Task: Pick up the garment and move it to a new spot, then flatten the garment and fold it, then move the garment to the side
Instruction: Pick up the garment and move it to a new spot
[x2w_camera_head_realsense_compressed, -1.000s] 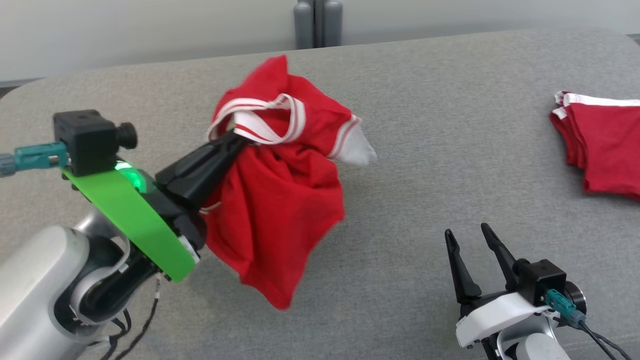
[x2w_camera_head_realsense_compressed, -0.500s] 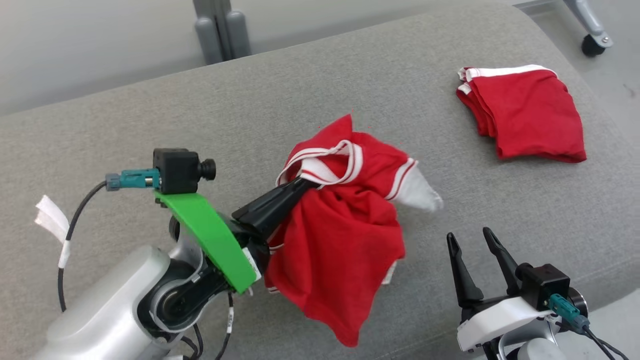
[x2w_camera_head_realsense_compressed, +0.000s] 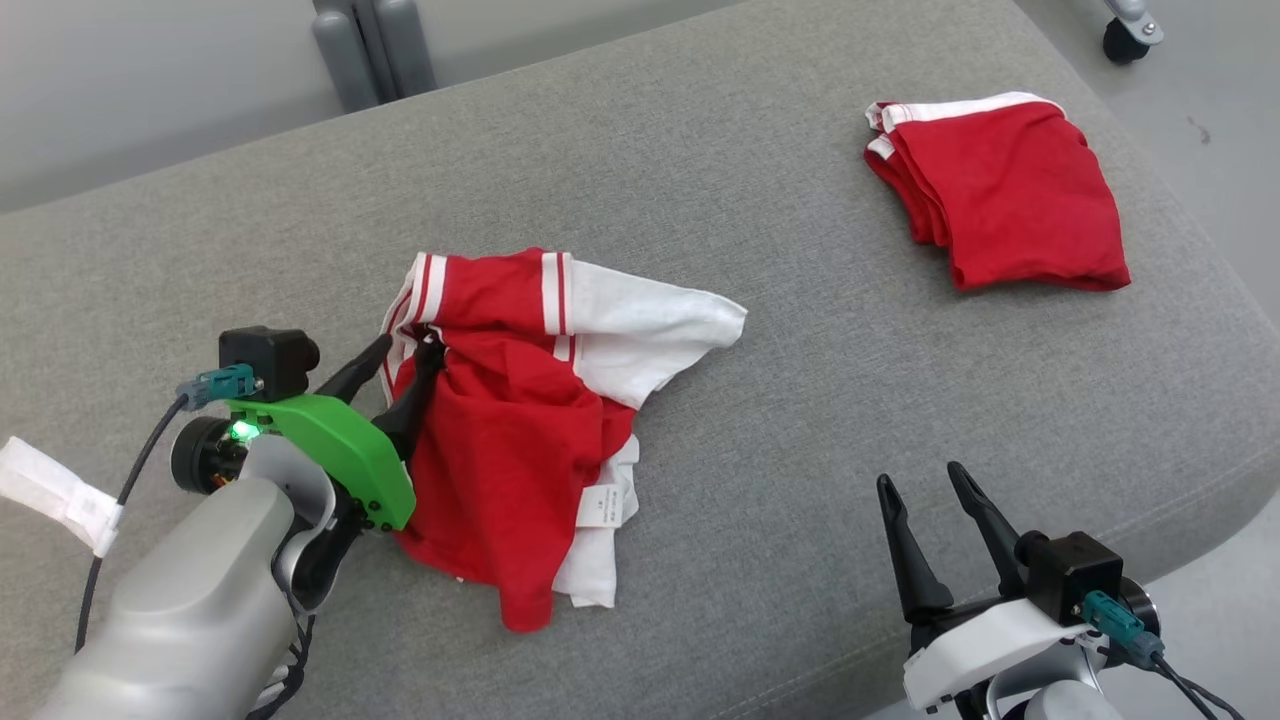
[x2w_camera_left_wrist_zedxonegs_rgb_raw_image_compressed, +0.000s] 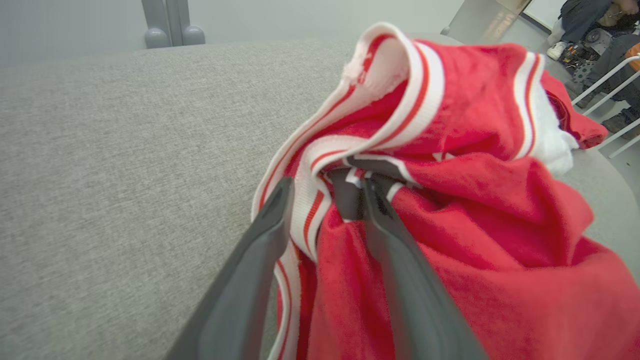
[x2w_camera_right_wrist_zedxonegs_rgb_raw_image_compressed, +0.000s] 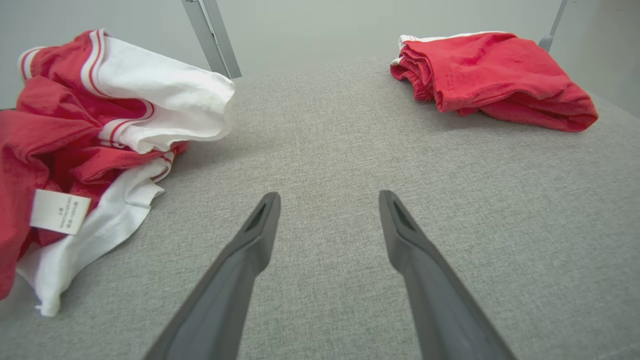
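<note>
My left gripper (x2w_camera_head_realsense_compressed: 408, 346) is sitting parted around the collar of the shirt (x2w_camera_head_realsense_compressed: 500, 440), not clamping it. I'm holding my right gripper (x2w_camera_head_realsense_compressed: 918, 476) open, empty

The garment (x2w_camera_head_realsense_compressed: 500, 450) is soft red cloth, matt and crumpled, with white cloth parts and ribbed stripy bands, and its small white tag (x2w_camera_head_realsense_compressed: 600, 505) looks smooth like paper. The grey pad (x2w_camera_head_realsense_compressed: 750, 200) is covered in rough woven cloth, and the folded red pile (x2w_camera_head_realsense_compressed: 1010, 190) is soft matt cloth too. The left gripper (x2w_camera_head_realsense_compressed: 408, 347) and the right gripper (x2w_camera_head_realsense_compressed: 920, 475) have dark matt plastic fingers — smooth, not shiny — the left mount (x2w_camera_head_realsense_compressed: 330, 450) is bright green plastic, the right mount (x2w_camera_head_realsense_compressed: 985, 635) is white plastic, and the left arm shell (x2w_camera_head_realsense_compressed: 190, 590) is smooth pale grey with a little shine.
</note>
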